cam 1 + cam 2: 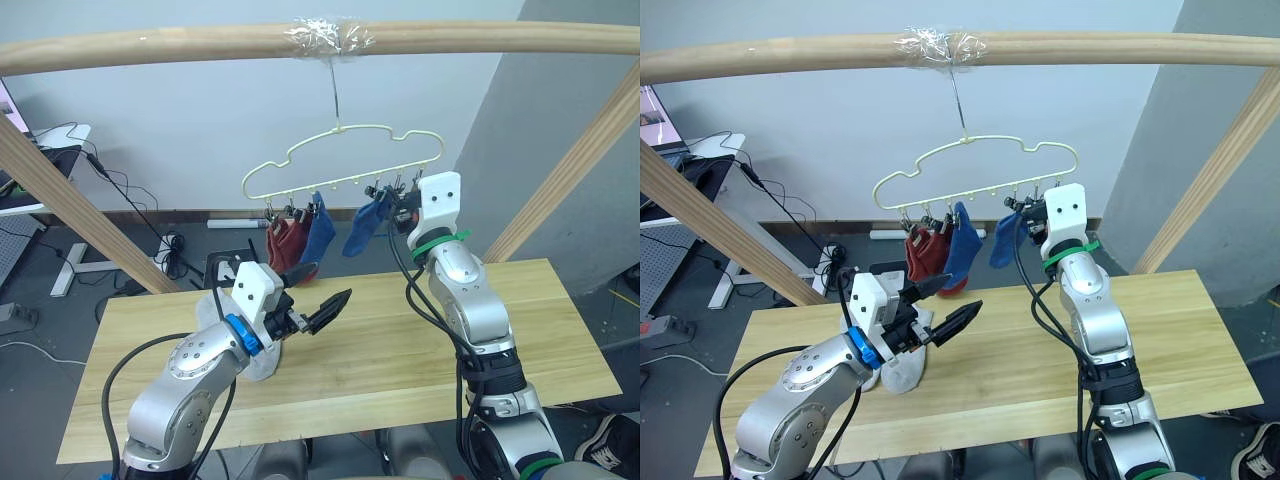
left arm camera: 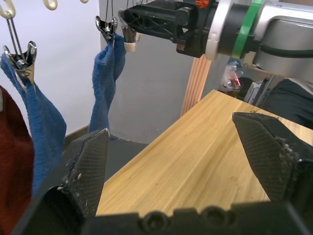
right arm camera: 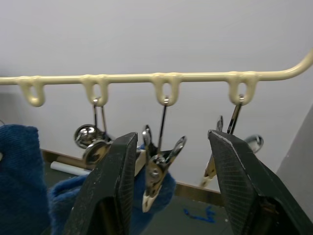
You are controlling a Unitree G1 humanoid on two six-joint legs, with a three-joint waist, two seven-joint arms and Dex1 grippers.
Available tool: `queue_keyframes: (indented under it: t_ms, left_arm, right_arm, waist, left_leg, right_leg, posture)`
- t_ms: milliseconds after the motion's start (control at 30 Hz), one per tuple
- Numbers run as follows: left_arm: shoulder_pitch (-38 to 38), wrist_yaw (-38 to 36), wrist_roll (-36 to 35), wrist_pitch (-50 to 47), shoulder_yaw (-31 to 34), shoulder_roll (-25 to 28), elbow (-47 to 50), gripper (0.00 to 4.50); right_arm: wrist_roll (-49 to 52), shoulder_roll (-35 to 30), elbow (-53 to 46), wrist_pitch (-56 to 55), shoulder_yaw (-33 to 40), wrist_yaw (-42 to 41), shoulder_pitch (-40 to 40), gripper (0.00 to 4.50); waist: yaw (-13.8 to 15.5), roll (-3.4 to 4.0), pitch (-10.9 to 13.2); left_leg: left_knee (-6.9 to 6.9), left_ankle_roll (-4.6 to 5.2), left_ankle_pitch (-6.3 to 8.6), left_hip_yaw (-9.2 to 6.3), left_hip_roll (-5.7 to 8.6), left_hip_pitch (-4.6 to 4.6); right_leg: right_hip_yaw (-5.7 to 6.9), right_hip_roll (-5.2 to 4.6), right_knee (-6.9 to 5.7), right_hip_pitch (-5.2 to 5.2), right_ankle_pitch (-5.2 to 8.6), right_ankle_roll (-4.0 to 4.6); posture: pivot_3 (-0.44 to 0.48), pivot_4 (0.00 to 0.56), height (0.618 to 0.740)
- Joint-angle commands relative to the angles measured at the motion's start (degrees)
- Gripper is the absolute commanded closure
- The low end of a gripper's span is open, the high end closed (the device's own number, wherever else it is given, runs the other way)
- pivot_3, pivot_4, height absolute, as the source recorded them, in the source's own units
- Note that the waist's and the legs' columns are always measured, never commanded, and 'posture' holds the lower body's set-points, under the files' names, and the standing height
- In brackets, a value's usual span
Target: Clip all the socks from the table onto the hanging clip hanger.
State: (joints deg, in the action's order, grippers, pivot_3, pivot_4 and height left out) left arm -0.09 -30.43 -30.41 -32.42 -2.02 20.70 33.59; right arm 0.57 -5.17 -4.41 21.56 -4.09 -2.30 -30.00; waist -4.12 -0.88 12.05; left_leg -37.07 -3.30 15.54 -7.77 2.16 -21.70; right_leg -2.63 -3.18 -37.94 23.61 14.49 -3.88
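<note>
Already, most of the socks hang from the clip hanger (image 1: pixel 345 160), a pale yellow wire frame hooked to a wooden pole (image 1: pixel 200 45) above the table (image 1: pixel 400 340). At the hanger's left end hang rust red socks (image 1: pixel 283 243); it looks like two bunched together, though the folds make the count uncertain. Next to them hangs one blue sock (image 1: pixel 321 228), and further right a second blue sock (image 1: pixel 362 230) dangles from its own clip.

The right gripper (image 3: pixel 171 161) is raised to the hanger's row of small metal clips (image 3: pixel 159 169). Its two black fingers stand apart, one on either side of a bare clip next to the one that pinches the top of the second blue sock. Another clip just beyond it hangs bare.

The left gripper (image 1: pixel 318 298) hovers well above the table, near its middle, with its fingers spread wide and nothing between them. Beneath the left arm lies light grey fabric (image 1: pixel 902 372) flat on the wood, partly hidden by the arm; this appears to be the grey socks waiting their turn.

By this reading, the red and blue pairs are done and the grey ones remain to be lifted and clipped onto the free clips at the hanger's right.

There are no containers here; the hanger does the holding.
</note>
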Motion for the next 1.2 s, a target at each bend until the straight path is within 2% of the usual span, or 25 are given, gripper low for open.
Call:
queue_keyframes:
  t_ms: [33, 633, 1133, 1200]
  left_arm:
    - [0.1, 0.5, -0.2, 0.8, -0.4, 0.0, 2.2, 0.00]
    - [-1.0, 0.4, 0.2, 1.9, -0.3, 0.3, 0.5, 0.00]
    - [-0.1, 0.2, 0.7, 3.0, -0.8, 0.5, 0.3, 0.00]
    - [-0.2, 0.1, 0.7, 3.1, -0.9, 0.5, 0.2, 0.00]
  right_arm:
    - [-0.5, 0.7, -0.3, -1.9, 0.5, 0.4, -1.7, 2.11]
    - [0.9, 6.2, 0.5, 0.7, 2.3, 2.1, -2.5, 2.11]
    - [2.3, 8.4, 0.2, 2.8, 3.2, 2.4, -2.9, 2.11]
    - [2.5, 8.6, 0.4, 2.7, 3.2, 2.4, -3.1, 2.49]
  waist:
    - [0.0, 0.00, 0.0]
    - [0.0, 0.01, 0.0]
    - [0.0, 0.01, 0.0]
    - [0.0, 0.01, 0.0]
  left_leg:
    - [0.00, 0.00, 0.00, -0.01, 0.00, 0.00]
    - [0.01, 0.00, 0.00, -0.02, 0.00, 0.00]
    - [0.02, 0.00, 0.00, -0.02, 0.00, 0.00]
    - [0.01, 0.00, 0.00, -0.02, 0.00, 0.00]
  right_leg:
    - [0.01, 0.00, 0.00, 0.00, 0.00, 0.00]
    - [0.01, 0.00, -0.01, 0.01, 0.00, 0.00]
    - [0.01, 0.00, -0.01, 0.02, 0.00, 0.01]
    - [0.01, 0.00, -0.01, 0.02, 0.00, 0.01]
  posture:
    - [-0.029, 0.184, 0.740]
    - [-0.027, 0.183, 0.740]
    - [-0.021, 0.177, 0.740]
    - [-0.018, 0.174, 0.740]
